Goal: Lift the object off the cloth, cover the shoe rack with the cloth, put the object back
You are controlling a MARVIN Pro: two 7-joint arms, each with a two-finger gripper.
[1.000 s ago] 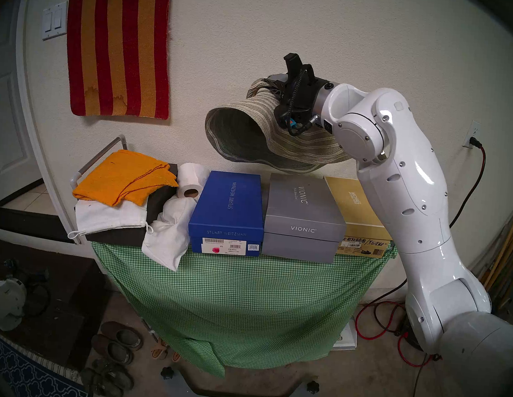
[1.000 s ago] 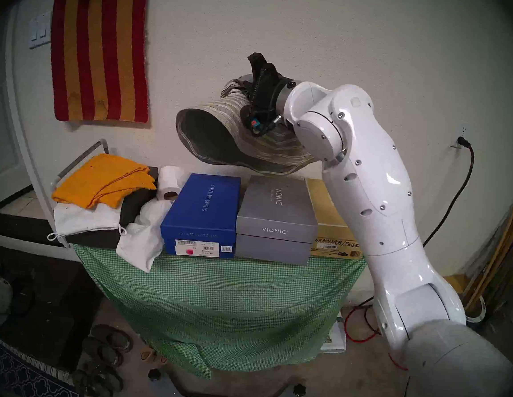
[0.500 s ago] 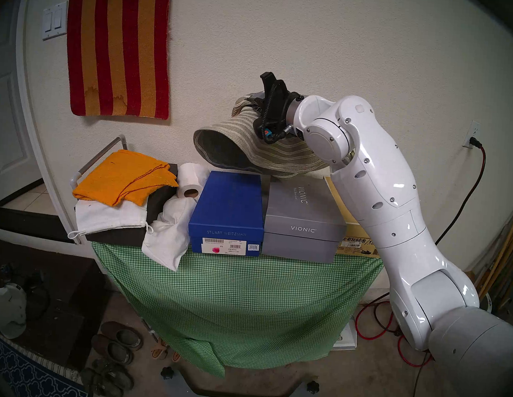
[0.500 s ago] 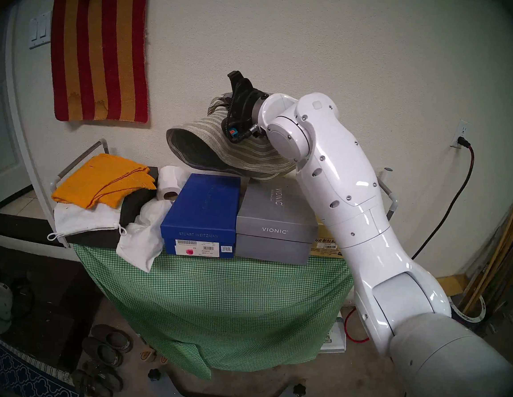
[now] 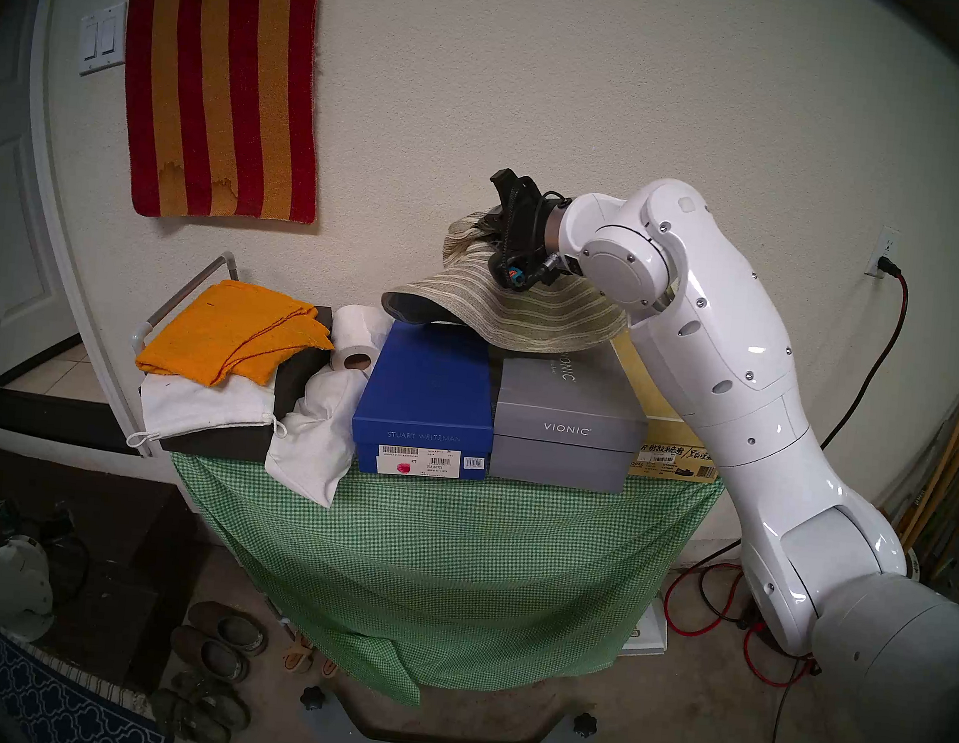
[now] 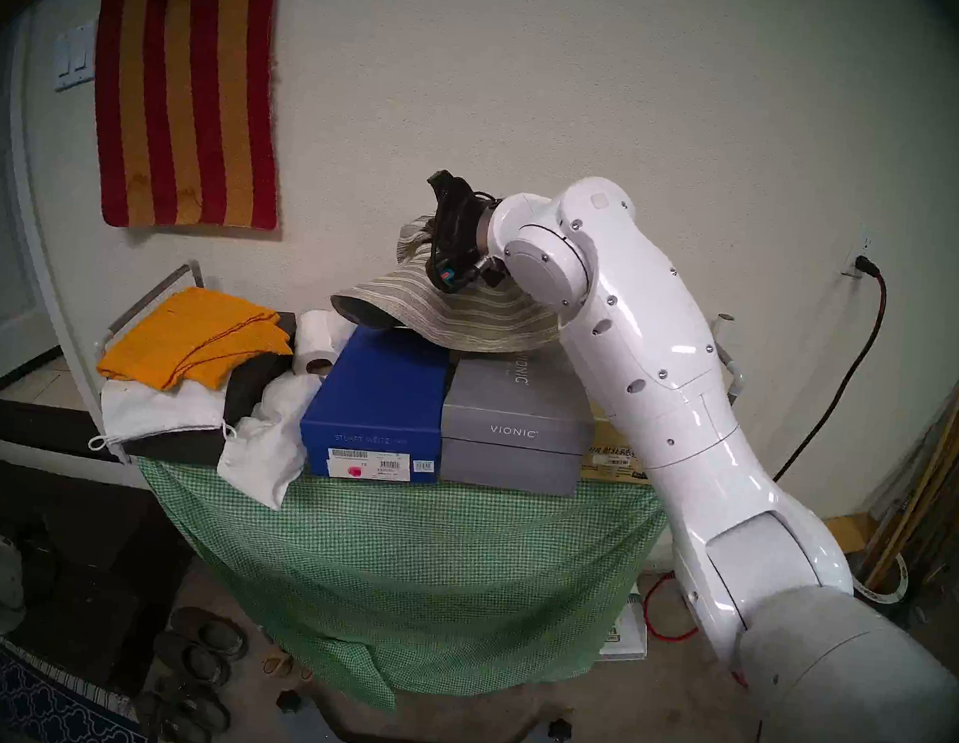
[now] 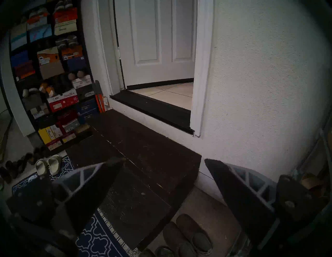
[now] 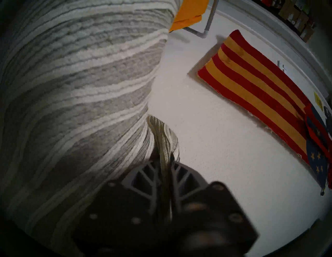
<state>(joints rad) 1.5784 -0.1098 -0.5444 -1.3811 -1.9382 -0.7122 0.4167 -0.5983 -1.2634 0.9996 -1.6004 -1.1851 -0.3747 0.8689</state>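
Observation:
The hat [image 5: 528, 314] [image 6: 470, 315], beige with cream stripes, has its floppy brim lying across the rear lids of the blue and grey boxes. My right gripper [image 5: 487, 227] [image 8: 164, 161] is shut on a pinched fold of the hat's crown [image 8: 161, 136], just above the boxes. The green-and-white check cloth [image 5: 437, 561] [image 6: 409, 558] hangs down the front of the shoe rack, under the boxes. Only the rack's grey side rail [image 5: 183, 290] [image 8: 209, 19] shows. My left gripper [image 7: 164, 159] is open and empty, low over a dark wooden step [image 7: 143, 152].
On the rack top stand a blue box [image 5: 425, 398], a grey box [image 5: 565, 422] and a tan box [image 5: 659, 401], with an orange towel [image 5: 231, 340], a paper roll [image 5: 355, 340] and white bags [image 5: 315, 434]. Shoes [image 5: 222, 640] and red cables [image 5: 733, 616] lie on the floor.
My right arm has come down and slightly left with the hat. The hat hung clear above the boxes; now its brim lies on their lids. The left arm has barely moved.

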